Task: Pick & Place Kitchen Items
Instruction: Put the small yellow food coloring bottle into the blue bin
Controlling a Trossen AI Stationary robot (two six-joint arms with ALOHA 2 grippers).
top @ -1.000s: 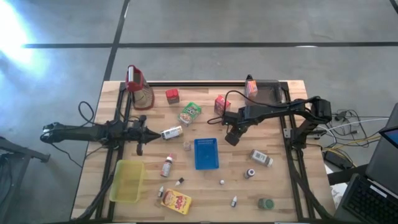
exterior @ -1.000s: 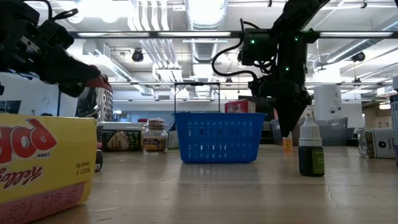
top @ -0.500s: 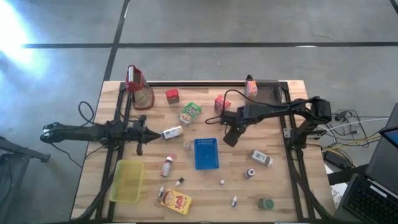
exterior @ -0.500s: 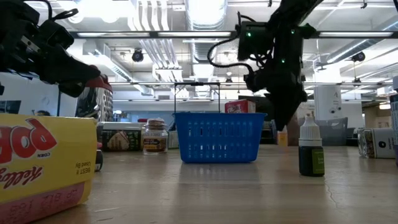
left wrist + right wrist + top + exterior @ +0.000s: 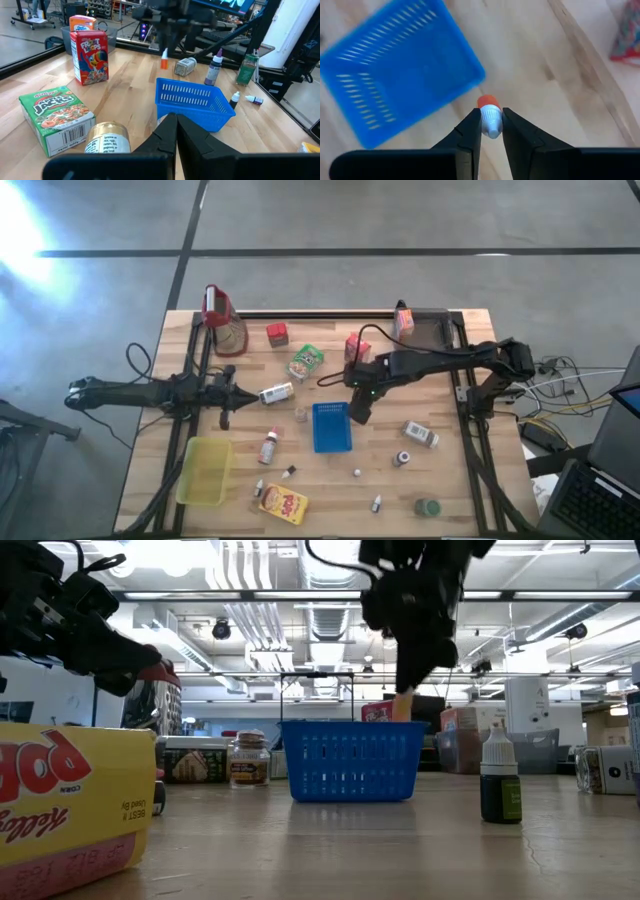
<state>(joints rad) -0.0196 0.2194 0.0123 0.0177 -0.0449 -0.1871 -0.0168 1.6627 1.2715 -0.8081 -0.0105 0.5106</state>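
The right gripper [image 5: 357,412] is clamped on a small orange bottle with a white cap [image 5: 489,118]. Over the last second it has travelled from beside the blue perforated tray [image 5: 331,427] to the tray's near edge, apparently just short of the drop point. Release is probably next. The left gripper [image 5: 174,131], fingers together, waits beside the label-wrapped tin [image 5: 276,393].

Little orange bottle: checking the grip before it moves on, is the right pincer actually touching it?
Touching. The right wrist view shows the right pincer with both fingers pressed against the white cap of the orange bottle.
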